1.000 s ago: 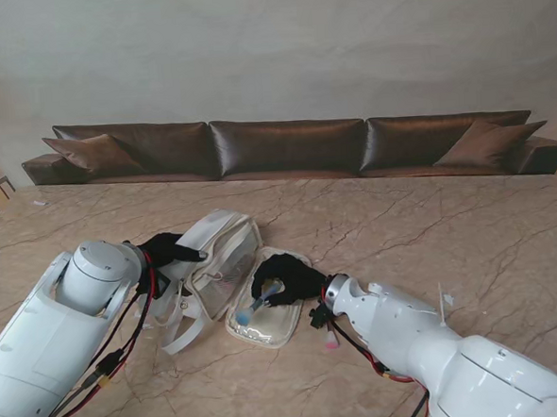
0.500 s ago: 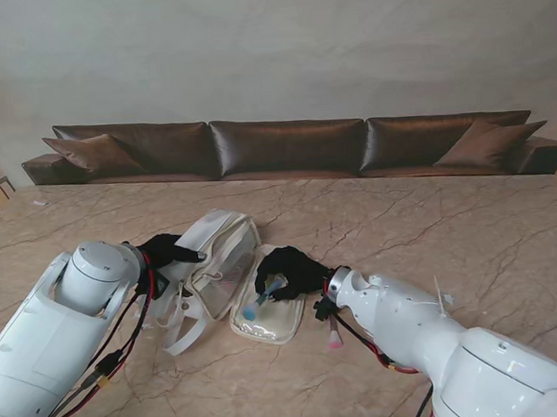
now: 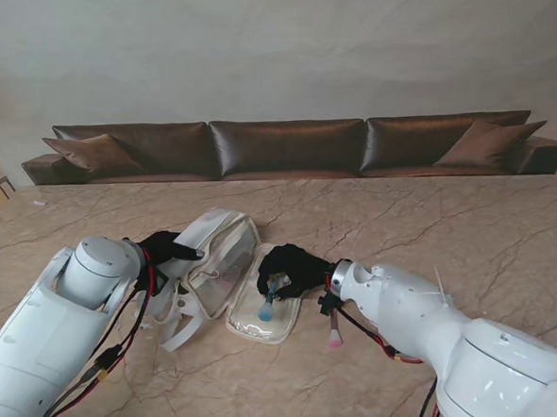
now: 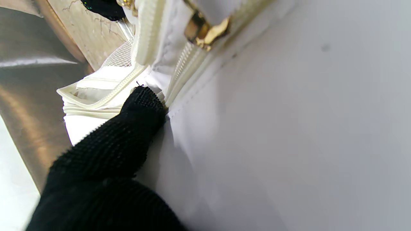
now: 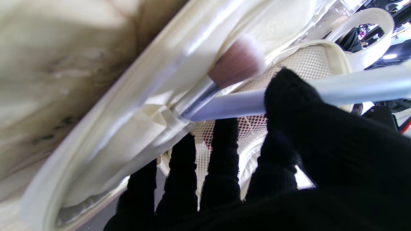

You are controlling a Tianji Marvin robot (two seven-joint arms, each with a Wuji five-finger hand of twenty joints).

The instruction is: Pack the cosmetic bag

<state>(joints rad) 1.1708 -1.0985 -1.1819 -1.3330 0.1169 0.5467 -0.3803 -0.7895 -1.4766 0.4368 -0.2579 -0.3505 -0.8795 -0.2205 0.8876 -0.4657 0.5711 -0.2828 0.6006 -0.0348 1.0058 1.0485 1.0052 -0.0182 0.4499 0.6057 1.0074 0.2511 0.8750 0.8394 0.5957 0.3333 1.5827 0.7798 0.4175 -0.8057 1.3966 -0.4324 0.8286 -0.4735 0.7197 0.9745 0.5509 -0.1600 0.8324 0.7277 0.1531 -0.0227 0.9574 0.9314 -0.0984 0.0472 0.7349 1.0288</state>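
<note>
The cream cosmetics bag (image 3: pixel 220 255) lies open on the marble table, its clear flap (image 3: pixel 266 318) spread out toward me. My left hand (image 3: pixel 166 248), in a black glove, is shut on the bag's left rim. In the left wrist view a fingertip (image 4: pixel 143 102) presses the zipper edge near a gold pull (image 4: pixel 208 30). My right hand (image 3: pixel 292 267) is over the flap, part open around a makeup brush (image 3: pixel 267 304). In the right wrist view its pale blue handle (image 5: pixel 337 86) runs under the thumb. Another brush's pink bristles (image 5: pixel 236 62) touch the clear plastic.
A small pink-tipped item (image 3: pixel 335 335) lies on the table beside my right forearm. The bag's white straps (image 3: pixel 182 332) trail toward me on the left. A brown sofa (image 3: pixel 289 146) runs along the table's far edge.
My right hand has shifted slightly right and farther from me over the flap. The brush has swung from slanting left to pointing nearly straight toward me. The left hand has stayed put.
</note>
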